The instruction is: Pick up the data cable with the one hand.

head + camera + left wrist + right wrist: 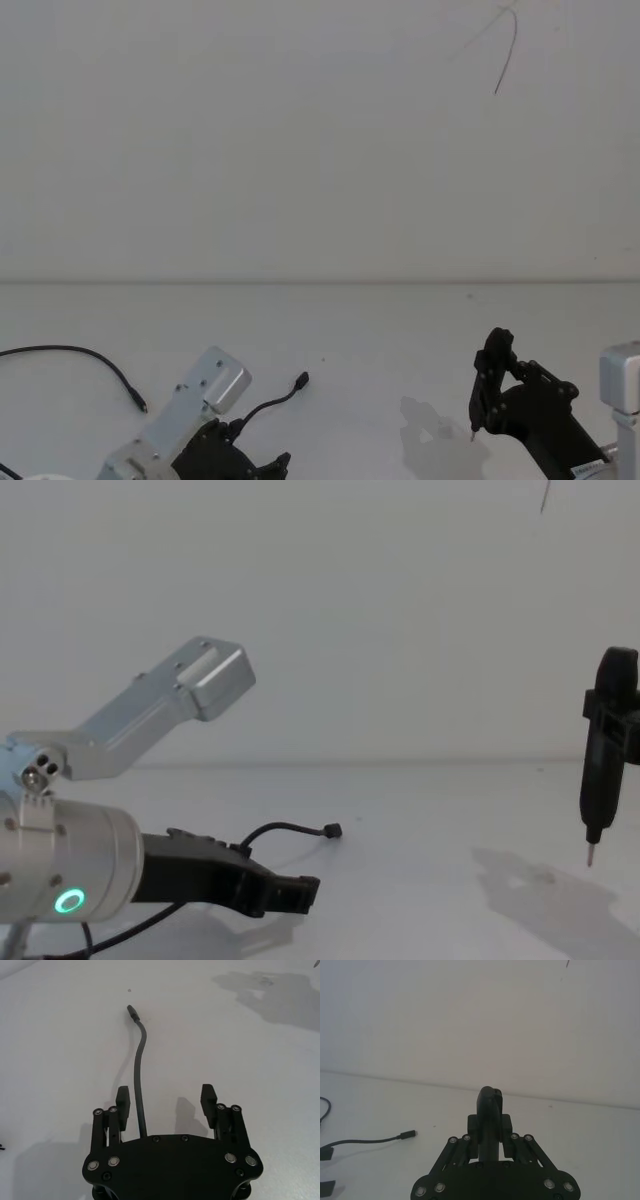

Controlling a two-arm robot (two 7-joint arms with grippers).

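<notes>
The left gripper (165, 1098), low at seven o'clock on the table (400, 330), hung wide open and empty astride the cable (139, 1070), apparently so closing would catch it, while the right gripper (490, 1132) at four o'clock clamped a pen tool (600, 780).

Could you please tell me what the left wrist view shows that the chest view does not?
Left wrist view: the left pincer open, its fingers straddling the data cable. Chest view: the green ring on that wrist, and the pen-shaped tool hanging tip-down in the right pincer at the right. Both: the cable, its plug, and the left pincer low over the table.
</notes>
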